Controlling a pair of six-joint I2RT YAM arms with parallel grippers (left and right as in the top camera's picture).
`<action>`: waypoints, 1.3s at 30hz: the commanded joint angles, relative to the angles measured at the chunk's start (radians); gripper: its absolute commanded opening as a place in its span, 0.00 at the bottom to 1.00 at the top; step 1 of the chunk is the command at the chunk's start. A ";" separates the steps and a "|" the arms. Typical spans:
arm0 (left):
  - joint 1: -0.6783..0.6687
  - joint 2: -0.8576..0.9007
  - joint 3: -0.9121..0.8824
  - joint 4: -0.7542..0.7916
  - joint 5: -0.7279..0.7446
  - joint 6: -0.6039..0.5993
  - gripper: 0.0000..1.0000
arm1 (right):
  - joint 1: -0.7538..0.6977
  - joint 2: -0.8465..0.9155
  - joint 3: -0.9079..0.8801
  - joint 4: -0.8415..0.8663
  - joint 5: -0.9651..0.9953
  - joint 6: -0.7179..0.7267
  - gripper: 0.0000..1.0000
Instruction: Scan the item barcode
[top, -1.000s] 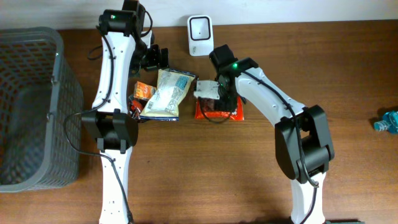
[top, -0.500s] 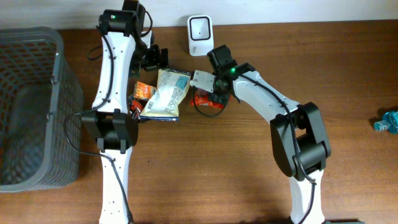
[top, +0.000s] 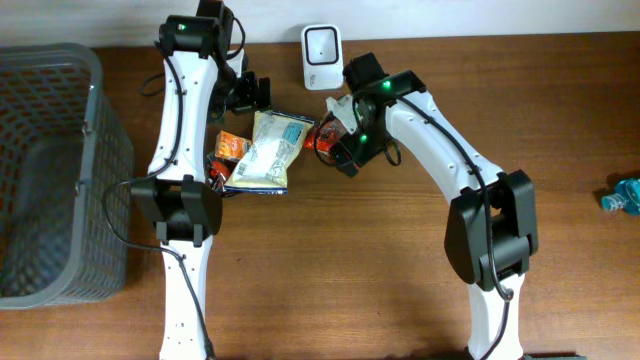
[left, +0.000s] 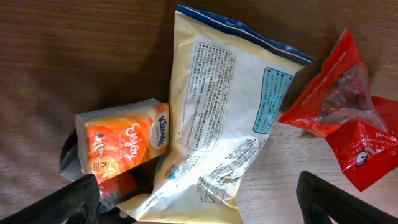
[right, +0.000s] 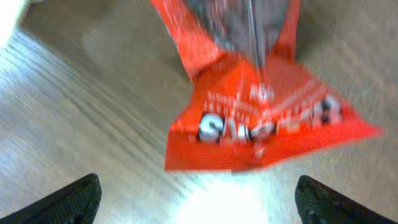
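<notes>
Grey plastic mesh basket (top: 108, 170) — nine o'clock, on brown wooden table (top: 350, 270); small teal crumpled wrapper (top: 625, 192) — three o'clock.

Both arms: white smooth link shells w/ black joint housings. Left arm (top: 185, 110) has a chunky black elbow block (top: 180, 210) & a thin black cable (top: 112, 215) looping out beside it. Right arm (top: 440, 150): same build, black elbow housing (top: 490, 235). Small green LED lit near right wrist. Left end effector (left: 202, 202) fingers (left: 68, 199) matte black, blunt, slightly grainy. Right end effector (right: 199, 199) fingers (right: 68, 199) same colour, but scene behind them blurred in wrist view.
</notes>
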 joint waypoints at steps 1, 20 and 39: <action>0.004 -0.003 0.013 0.002 -0.007 0.005 0.99 | -0.027 -0.032 0.010 -0.016 0.125 0.473 0.98; 0.004 -0.003 0.013 0.002 -0.007 0.005 0.99 | 0.036 -0.029 -0.063 -0.035 0.106 0.250 0.98; 0.004 -0.003 0.013 0.002 -0.007 0.005 0.99 | 0.145 -0.023 -0.165 0.184 0.475 -0.366 0.99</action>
